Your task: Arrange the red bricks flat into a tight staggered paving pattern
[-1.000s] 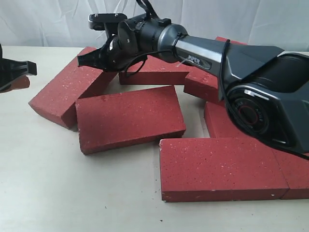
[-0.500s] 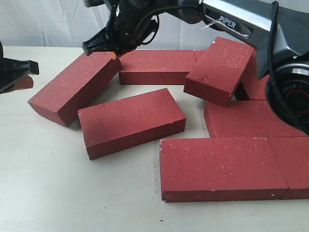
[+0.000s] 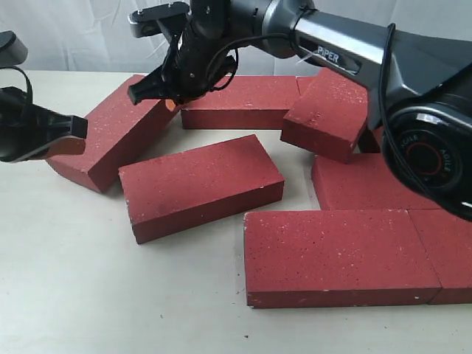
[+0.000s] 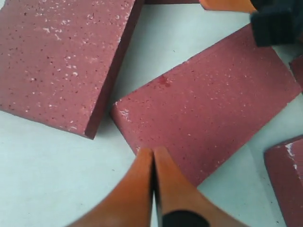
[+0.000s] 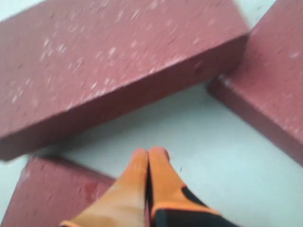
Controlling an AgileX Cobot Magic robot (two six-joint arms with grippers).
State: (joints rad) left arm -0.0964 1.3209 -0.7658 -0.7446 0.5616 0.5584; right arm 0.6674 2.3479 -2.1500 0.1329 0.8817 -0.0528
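Observation:
Several red bricks lie flat and loosely spread on the pale table [image 3: 66, 280]. One slanted brick [image 3: 110, 136] is at the left, one middle brick [image 3: 199, 184] beside it, one at the back [image 3: 240, 99]. Another brick [image 3: 332, 110] leans tilted on its neighbours. A front brick [image 3: 339, 254] lies square. My right gripper [image 3: 140, 92] hangs shut and empty over the gap between the slanted and back bricks; its fingertips [image 5: 150, 152] are pressed together. My left gripper [image 3: 74, 133] is shut and empty, its tip [image 4: 152, 150] left of the middle brick, by the slanted brick's near end.
More bricks [image 3: 369, 184] lie at the right under the right arm [image 3: 413, 96], one [image 3: 450, 251] butted against the front brick. A white curtain [image 3: 74, 37] closes the back. Bare table shows at the front left.
The right arm rose and swung back, uncovering the tilted brick, then dipped slightly. The middle brick turned a little. My left gripper moved right toward the slanted brick.

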